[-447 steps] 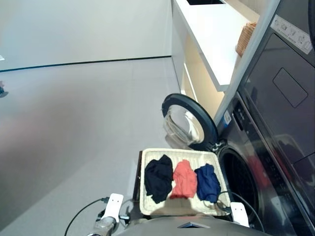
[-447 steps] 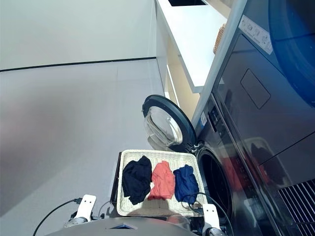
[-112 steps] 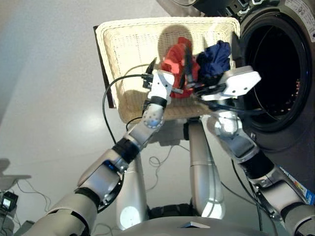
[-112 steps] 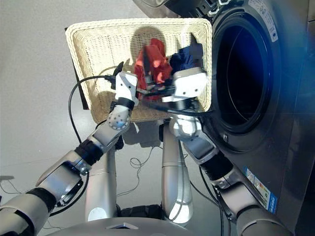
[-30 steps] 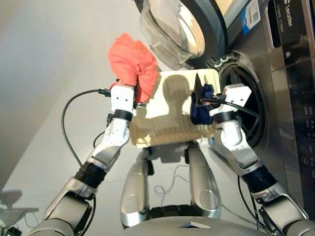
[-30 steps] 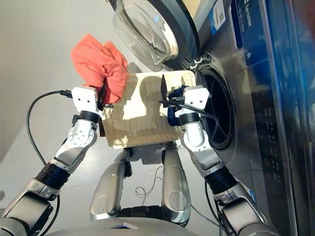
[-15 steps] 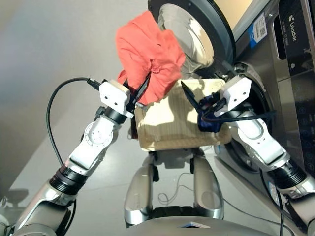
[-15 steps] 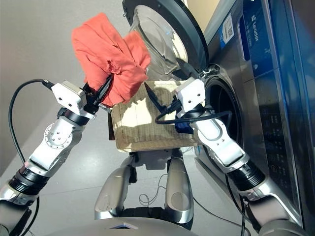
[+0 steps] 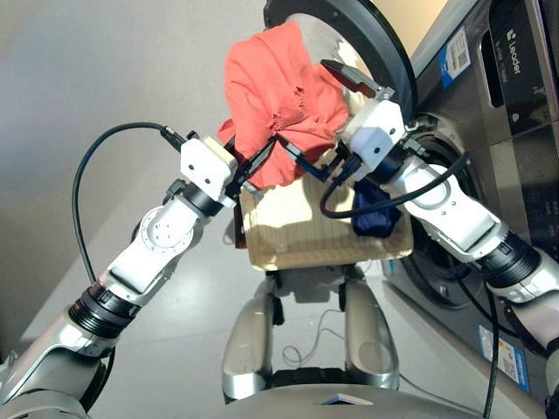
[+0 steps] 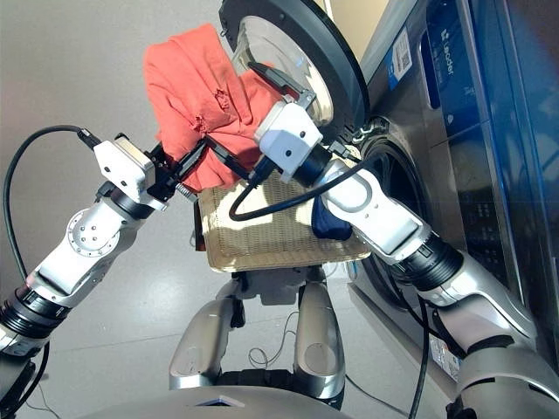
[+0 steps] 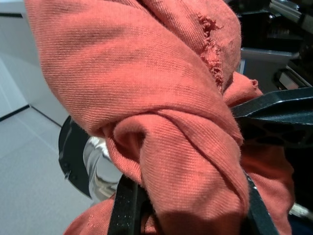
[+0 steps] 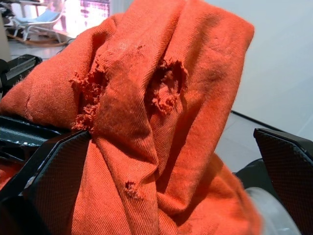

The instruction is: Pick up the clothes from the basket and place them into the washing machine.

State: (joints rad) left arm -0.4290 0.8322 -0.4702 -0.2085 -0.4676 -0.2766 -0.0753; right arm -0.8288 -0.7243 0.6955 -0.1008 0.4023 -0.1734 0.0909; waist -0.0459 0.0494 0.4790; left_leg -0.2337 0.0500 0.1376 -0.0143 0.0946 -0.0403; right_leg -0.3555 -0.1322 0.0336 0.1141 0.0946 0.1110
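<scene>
- L gripper (image 9: 262, 161): clamped on red garment (image 9: 271, 109), held up in a bunch above it.
- R gripper (image 9: 319, 118): fingers wide apart, straddling the same garment from the opposite side.
- Below both: basket (image 9: 297, 240); navy garment (image 9: 376, 214) at its machine-side edge.
- Beyond R gripper: washer (image 10: 437, 157), door (image 10: 297, 52) swung open.

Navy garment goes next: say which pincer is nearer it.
Right. The right pincer is open around the red garment, with the navy garment near its wrist; the left pincer, gripping the red garment, is farther off.
</scene>
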